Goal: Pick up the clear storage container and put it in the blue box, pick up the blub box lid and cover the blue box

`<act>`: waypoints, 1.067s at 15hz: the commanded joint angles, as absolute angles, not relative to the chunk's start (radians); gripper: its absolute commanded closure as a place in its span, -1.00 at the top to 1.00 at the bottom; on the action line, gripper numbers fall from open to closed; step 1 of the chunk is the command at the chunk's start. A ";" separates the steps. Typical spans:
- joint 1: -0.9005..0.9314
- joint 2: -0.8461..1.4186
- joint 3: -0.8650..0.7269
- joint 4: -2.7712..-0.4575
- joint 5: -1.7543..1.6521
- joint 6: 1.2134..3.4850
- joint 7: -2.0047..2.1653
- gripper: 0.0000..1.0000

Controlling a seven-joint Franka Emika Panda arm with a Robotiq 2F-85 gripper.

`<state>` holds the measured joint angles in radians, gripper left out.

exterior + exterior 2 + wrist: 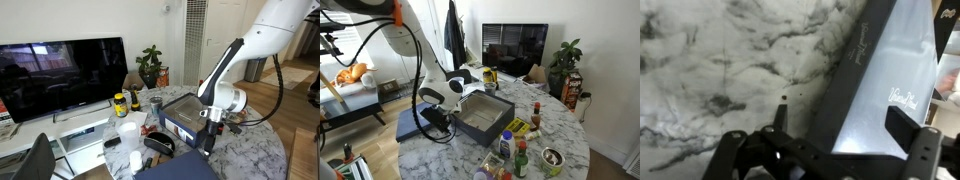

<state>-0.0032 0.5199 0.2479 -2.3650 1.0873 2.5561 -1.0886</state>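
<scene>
The clear storage container is inside the blue box (pixel 478 138). The blue box stands open-topped on the marble counter (pixel 548 122), near the counter's middle; in both exterior views its navy walls (pixel 178 121) frame a pale grey interior.

The blub box lid (pixel 410 128) lies flat on the counter at 9 o'clock of the box in an exterior view, just beside it, at the counter's edge. In the wrist view the lid (pixel 895 80) fills the 1 to 4 o'clock part of the picture: a glossy top and a dark rim with pale script lettering, set at a slant, with veined marble (pixel 710 70) at 9 o'clock.

The tool (pixel 438 122) hangs over the end of the lid nearest the box, pointing down. Its jaws are spread wide and grip nothing. In the wrist view the tool (pixel 828 152) shows one finger above bare marble at 7 o'clock and one above the lid at 5 o'clock. Whether the fingertips touch the lid cannot be told.

At 5 o'clock of the box, sauce bottles (pixel 520 152) stand in a cluster with a small bowl (pixel 552 157) beyond. A television (pixel 515 45) sits at 1 o'clock, and a potted plant (pixel 566 60) at 2 o'clock.
</scene>
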 commanded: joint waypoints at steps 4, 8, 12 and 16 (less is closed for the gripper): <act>-0.037 0.623 0.240 -2.287 1.298 2.474 -1.274 1.00; -0.022 0.636 0.207 -2.271 1.424 2.411 -1.349 1.00; 0.005 0.635 0.168 -2.272 1.503 2.361 -1.394 0.82; 0.038 0.635 0.138 -2.274 1.543 2.356 -1.406 0.96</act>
<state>0.0029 0.6012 0.1789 -2.2920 1.4855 2.3804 -1.3670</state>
